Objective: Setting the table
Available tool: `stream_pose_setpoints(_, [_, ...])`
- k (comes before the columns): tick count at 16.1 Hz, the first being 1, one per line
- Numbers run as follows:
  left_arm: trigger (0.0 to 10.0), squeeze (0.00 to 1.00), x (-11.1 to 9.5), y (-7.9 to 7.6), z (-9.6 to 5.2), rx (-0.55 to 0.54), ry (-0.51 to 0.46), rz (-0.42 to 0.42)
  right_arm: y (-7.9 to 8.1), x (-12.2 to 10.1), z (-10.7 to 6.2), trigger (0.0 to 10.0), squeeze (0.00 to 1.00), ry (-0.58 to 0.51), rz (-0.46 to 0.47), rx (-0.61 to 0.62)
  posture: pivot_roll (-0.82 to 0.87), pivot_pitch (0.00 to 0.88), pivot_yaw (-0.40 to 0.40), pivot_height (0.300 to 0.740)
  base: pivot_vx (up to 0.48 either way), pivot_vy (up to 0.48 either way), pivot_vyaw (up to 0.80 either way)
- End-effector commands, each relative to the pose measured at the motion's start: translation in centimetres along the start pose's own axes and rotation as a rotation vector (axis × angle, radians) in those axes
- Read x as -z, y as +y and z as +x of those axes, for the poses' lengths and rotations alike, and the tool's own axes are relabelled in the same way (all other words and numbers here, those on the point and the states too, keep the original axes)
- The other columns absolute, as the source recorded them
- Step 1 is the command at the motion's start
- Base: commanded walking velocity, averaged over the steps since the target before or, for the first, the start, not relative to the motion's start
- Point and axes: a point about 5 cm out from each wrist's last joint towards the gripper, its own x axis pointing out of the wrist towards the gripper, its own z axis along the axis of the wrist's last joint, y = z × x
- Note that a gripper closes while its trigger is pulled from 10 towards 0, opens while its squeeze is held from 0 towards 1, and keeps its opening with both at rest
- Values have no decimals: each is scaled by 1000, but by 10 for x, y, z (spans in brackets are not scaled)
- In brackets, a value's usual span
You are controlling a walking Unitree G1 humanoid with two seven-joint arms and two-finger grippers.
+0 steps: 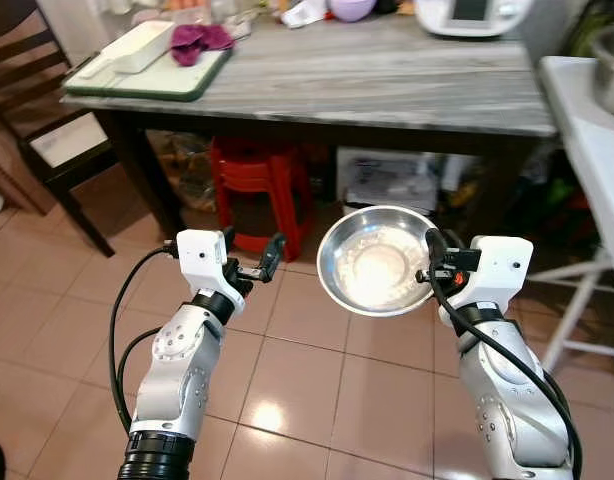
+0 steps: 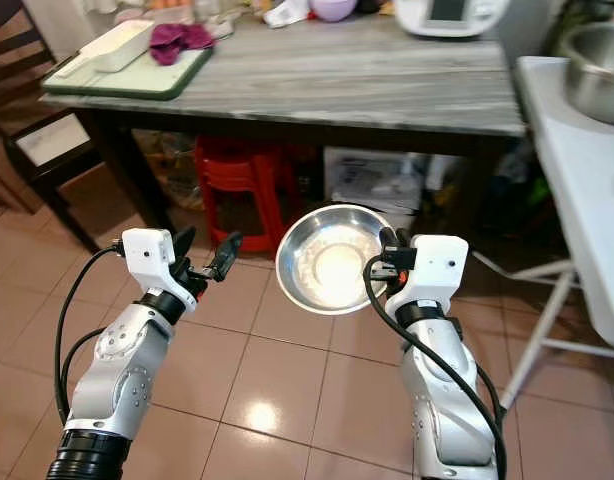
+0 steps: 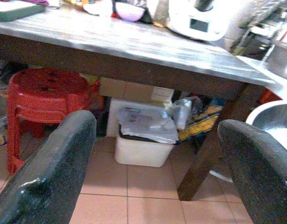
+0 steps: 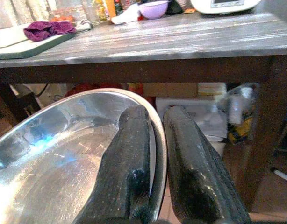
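- Pinkish glossy floor tiles (image 1: 307, 390) spread in front of a long counter (image 1: 387, 85) with a grey, streaked, marble-like top on dark legs.
- Right end effector (image 1: 431, 262) is pressed together on the rim of a round, shiny steel bowl (image 1: 375, 260), one black finger inside the rim and one outside. The bowl is held in the air above the floor, in front of the counter and a little higher than its top, tilted so its inside faces the camera. It looks empty, with a bright glare at its centre.
- Left end effector (image 1: 253, 262) is spread wide and holds nothing; it hovers beside the bowl without touching it.
- At the counter's far left lies a green-edged tray (image 1: 157, 80) carrying a white oblong container (image 1: 142, 45) and a crumpled purple cloth (image 1: 199, 40).
- A white appliance (image 1: 472, 14) stands at the counter's back edge.
- Under the counter sits a stack of red plastic stools (image 1: 262, 190).
- The left wrist view adds a white tub (image 3: 143, 147) with plastic bags in it, beside the stools.
- The right wrist view adds a pale purple bowl (image 4: 154, 8) on the counter.
- A dark wooden chair (image 1: 47, 120) stands at the left.
- At the right, a white table (image 2: 577, 170) bears a large steel basin (image 2: 592, 70).
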Motion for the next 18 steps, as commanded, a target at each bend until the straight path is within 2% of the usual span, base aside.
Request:
stream_pose_setpoints(1, [10000,0,0,0,-1,5,1,1,1,-6,2,10000,0,-28,2,2,-176,114,74,740,420,0,0])
stream_pose_setpoints(18, [10000,0,5,-8,-2,40,23,-12,1,-7,3,10000,0,-37,-10,12,-178,113,72,740,428,0,-25])
